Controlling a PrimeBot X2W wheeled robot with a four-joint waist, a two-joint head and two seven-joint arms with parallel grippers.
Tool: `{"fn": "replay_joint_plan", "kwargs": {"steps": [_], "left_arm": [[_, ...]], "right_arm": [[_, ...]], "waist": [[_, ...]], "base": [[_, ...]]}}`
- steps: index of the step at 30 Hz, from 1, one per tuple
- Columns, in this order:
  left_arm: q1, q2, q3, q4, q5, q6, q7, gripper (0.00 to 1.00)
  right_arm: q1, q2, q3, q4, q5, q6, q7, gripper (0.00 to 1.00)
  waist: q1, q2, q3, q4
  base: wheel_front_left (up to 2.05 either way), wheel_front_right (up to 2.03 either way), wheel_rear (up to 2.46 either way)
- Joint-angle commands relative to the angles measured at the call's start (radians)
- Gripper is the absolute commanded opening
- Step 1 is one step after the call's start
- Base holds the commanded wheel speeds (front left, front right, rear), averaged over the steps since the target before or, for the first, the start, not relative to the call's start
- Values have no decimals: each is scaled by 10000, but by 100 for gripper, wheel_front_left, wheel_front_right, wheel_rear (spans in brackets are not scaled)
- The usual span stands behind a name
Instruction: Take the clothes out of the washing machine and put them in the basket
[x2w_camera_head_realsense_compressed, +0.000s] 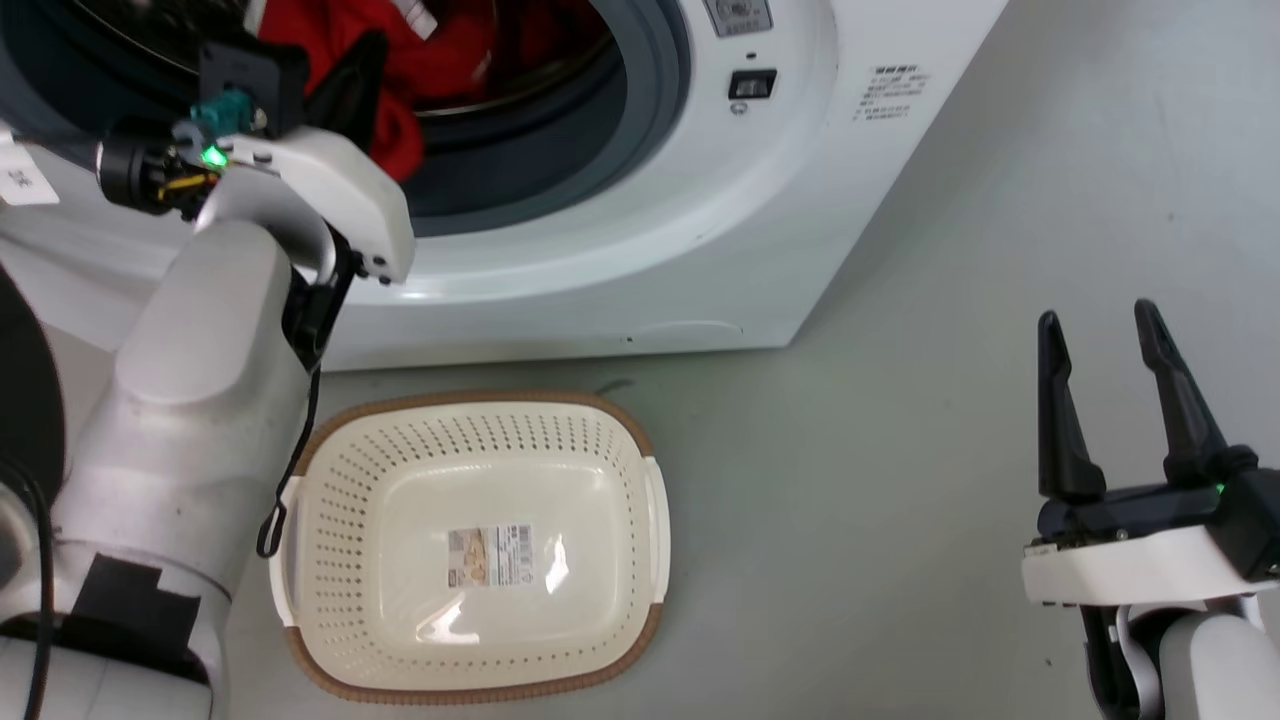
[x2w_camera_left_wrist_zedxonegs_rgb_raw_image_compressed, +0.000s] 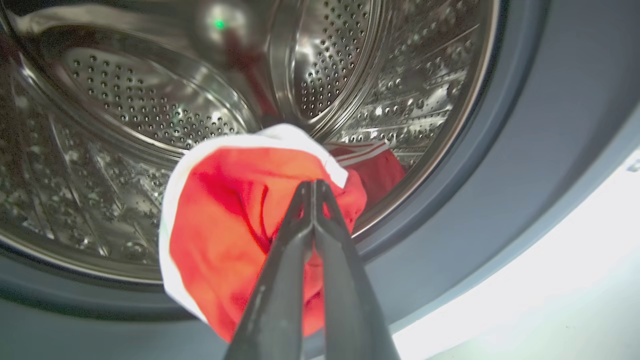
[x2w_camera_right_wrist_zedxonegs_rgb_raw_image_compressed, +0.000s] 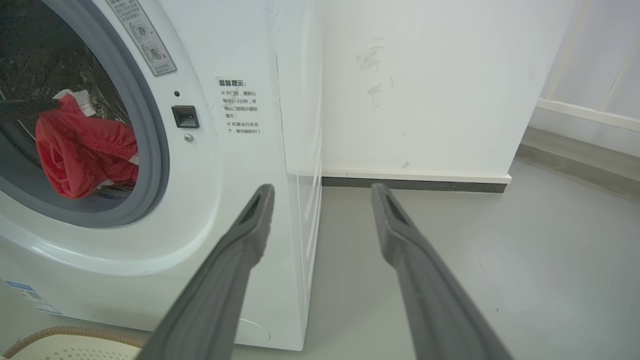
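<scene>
Red clothes (x2w_camera_head_realsense_compressed: 400, 140) hung in the mouth of the washing machine (x2w_camera_head_realsense_compressed: 700, 200) in the head view, near the grey gasket (x2w_camera_head_realsense_compressed: 645, 110). The left end effector (x2w_camera_head_realsense_compressed: 370, 52) reached into the opening to them, its pale forearm (x2w_camera_head_realsense_compressed: 200, 350) rising in front of the machine's face. The basket (x2w_camera_head_realsense_compressed: 640, 440) stood on the floor (x2w_camera_head_realsense_compressed: 900, 480) just below the opening and close to the machine, I think so that the way from drum to basket is short and mostly downward; it held nothing but its paper label (x2w_camera_head_realsense_compressed: 490, 557). The right end effector (x2w_camera_head_realsense_compressed: 1095, 312) waited well apart at the right, over bare floor, out of that way. In the left wrist view the two fingers (x2w_camera_left_wrist_zedxonegs_rgb_raw_image_compressed: 280, 280) were pressed together on a fold of the red cloth with white trim, so this end effector was gripping the clothes at the lip of the steel drum (x2w_camera_left_wrist_zedxonegs_rgb_raw_image_compressed: 150, 100). More cloth trailed back inside, and it probably must clear the gasket edge when pulled out. In the right wrist view the right fingers (x2w_camera_right_wrist_zedxonegs_rgb_raw_image_compressed: 225, 275) stood wide apart with nothing between them, pointing past the machine's corner toward the wall (x2w_camera_right_wrist_zedxonegs_rgb_raw_image_compressed: 425, 75), with much free floor around.
</scene>
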Motion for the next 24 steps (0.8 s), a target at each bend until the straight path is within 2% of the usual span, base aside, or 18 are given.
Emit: {"fn": "replay_joint_plan", "kwargs": {"steps": [1, 8, 12, 16, 24], "left_arm": [[209, 49, -64, -148, -22, -2, -109, 0], [1262, 320, -120, -1278, -153, 2, -324, 0], [1907, 503, -138, -2247, -137, 157, -340, 0], [2496, 680, -169, -3455, -128, 424, -225, 0], [3728, 1478, -203, -6868, 21, 1228, 819, 0]], "right_arm": [[185, 8, 8, 39, -58, -7, -24, 100], [701, 8, 92, 110, -165, -7, -24, 100], [958, 9, 90, 139, -229, -7, -24, 100], [1223, 9, 95, 166, -256, -7, -24, 100], [1634, 9, 102, 302, -234, -7, -24, 100]], "waist": [[2, -1, -424, 176], [2, -1, -1308, 394], [2, -1, -1732, 544], [2, -1, -2098, 693], [2, -1, -2747, 935]], "base": [[0, 0, 0], [0, 0, 0], [0, 0, 0], [0, 0, 0], [0, 0, 0]]}}
